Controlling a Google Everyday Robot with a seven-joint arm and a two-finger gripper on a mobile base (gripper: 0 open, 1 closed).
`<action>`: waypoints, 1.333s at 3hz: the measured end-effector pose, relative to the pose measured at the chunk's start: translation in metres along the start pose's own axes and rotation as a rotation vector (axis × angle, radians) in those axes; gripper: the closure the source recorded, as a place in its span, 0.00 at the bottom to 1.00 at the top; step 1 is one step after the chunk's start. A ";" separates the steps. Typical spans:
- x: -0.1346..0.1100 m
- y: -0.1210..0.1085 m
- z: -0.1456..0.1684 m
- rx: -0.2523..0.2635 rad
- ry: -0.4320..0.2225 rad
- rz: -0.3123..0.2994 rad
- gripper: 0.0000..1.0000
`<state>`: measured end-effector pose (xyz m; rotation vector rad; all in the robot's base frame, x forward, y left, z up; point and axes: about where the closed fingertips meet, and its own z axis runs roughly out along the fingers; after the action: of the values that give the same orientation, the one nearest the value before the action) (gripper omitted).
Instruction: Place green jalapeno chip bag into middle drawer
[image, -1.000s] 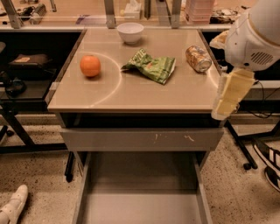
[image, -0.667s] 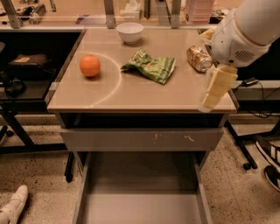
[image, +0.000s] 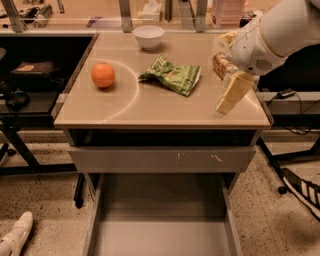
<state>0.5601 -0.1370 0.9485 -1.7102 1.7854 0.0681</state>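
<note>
- The bag (image: 172, 75) lies flat on the table (image: 150, 107), near the middle of the top.
- The gripper (image: 232, 92) hangs over the right part of the table, as the camera sees it. It points down and tilts a bit.
- The gripper is wide open. The bag is not in it.
- The bag is to the camera's left of the gripper and a little further back. They are near but not touching.
- The bag's long side runs left to right, dipping a bit toward the front on the right. Its right end is the end closest to the gripper.
- I think the gripper has to go left and down to reach the bag.
- The drawer (image: 160, 220) is pulled open low down, below the front of the table. Nothing is on the part of its floor that shows.
- There is only one arm, so it does the whole job.
- Count: one bag, one orange (image: 103, 75), one bowl (image: 149, 36), one can (image: 222, 65) partly hidden behind the arm, and one open drawer.
</note>
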 end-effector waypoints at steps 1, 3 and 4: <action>0.000 0.000 0.001 0.000 0.000 -0.001 0.00; 0.016 -0.047 0.068 0.043 -0.090 0.024 0.00; 0.019 -0.068 0.099 0.035 -0.153 0.056 0.00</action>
<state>0.6641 -0.1173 0.8882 -1.5864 1.7114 0.1858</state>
